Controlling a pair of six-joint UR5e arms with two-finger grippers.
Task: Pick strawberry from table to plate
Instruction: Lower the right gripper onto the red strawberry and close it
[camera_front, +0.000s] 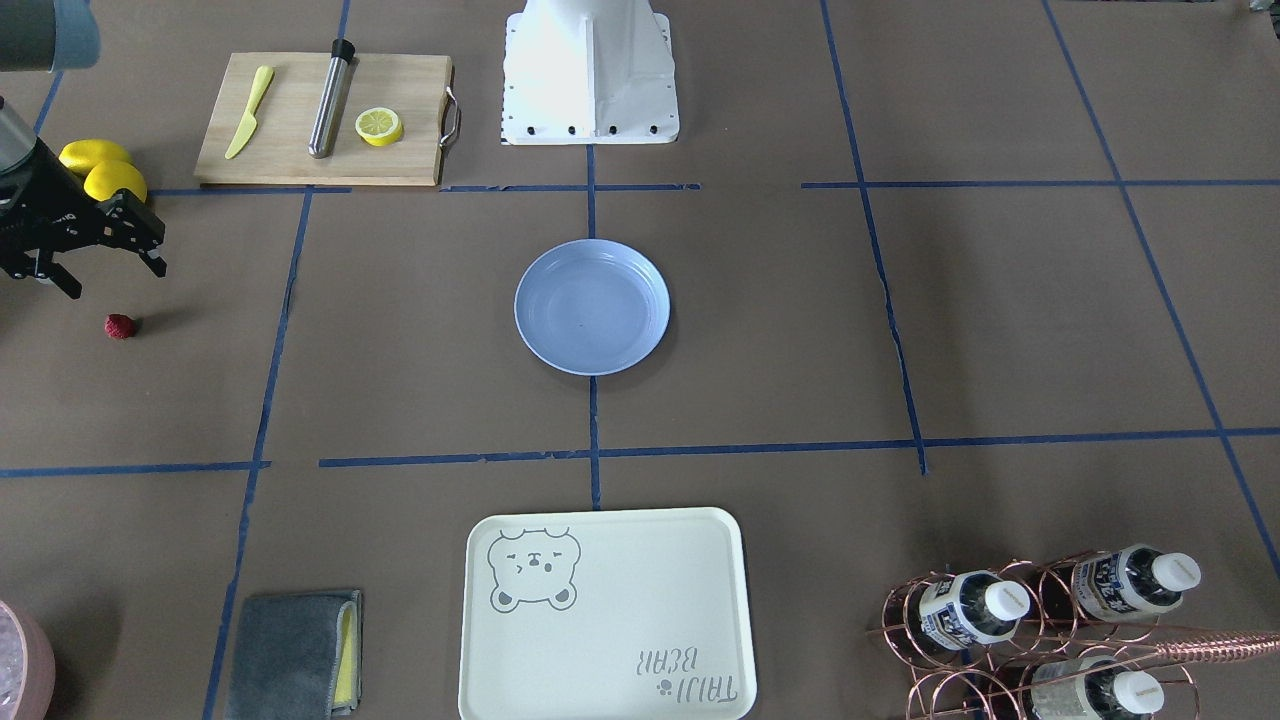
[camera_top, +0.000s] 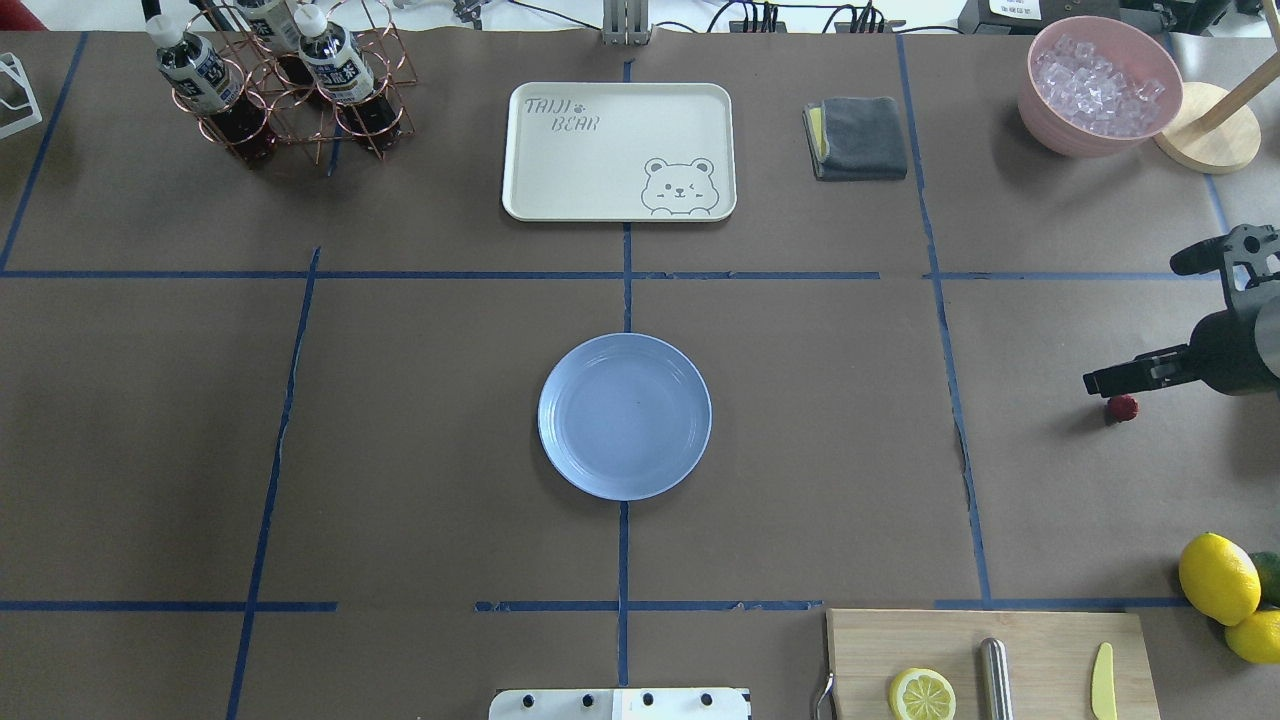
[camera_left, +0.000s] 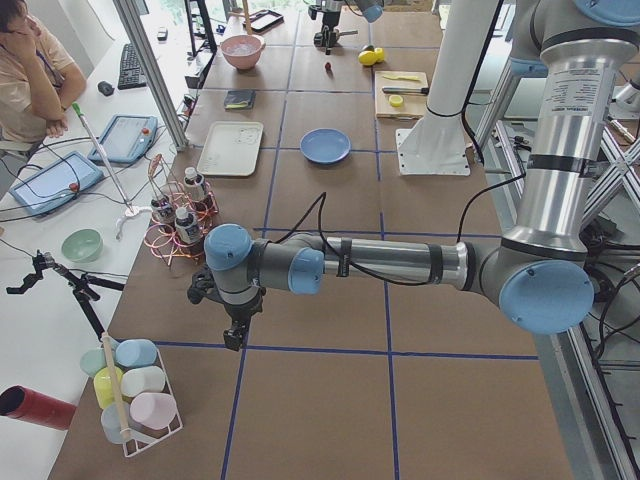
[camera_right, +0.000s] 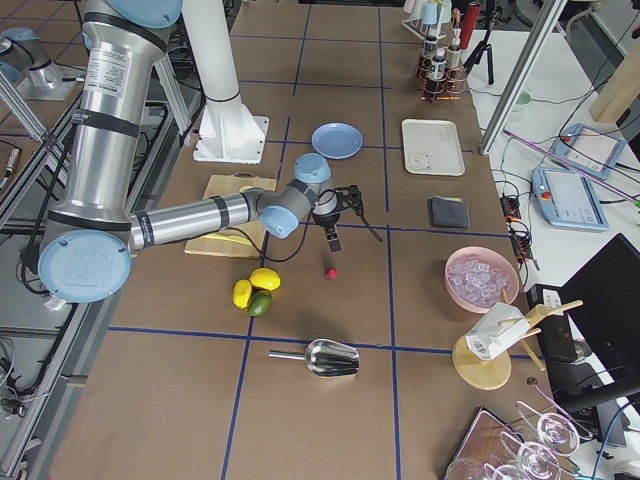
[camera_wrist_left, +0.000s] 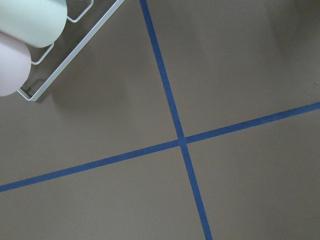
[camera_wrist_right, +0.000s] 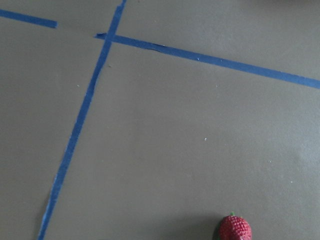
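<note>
Step in hand: approach, before the grasp. The strawberry (camera_front: 120, 326) lies on the table (camera_front: 400, 400), well apart from the plate (camera_front: 592, 308), toward the robot's right. The right gripper (camera_front: 118, 282) hovers near the berry, fingers spread, empty. Next you need to centre over it, descend, and close gently. The left gripper is open and empty.

Right claw (camera_front: 116, 281) spread wide, tilted downward; left arm (camera_left: 390, 262) stretched level, left claw (camera_left: 233, 336) pointing down, jaws wide open.
</note>
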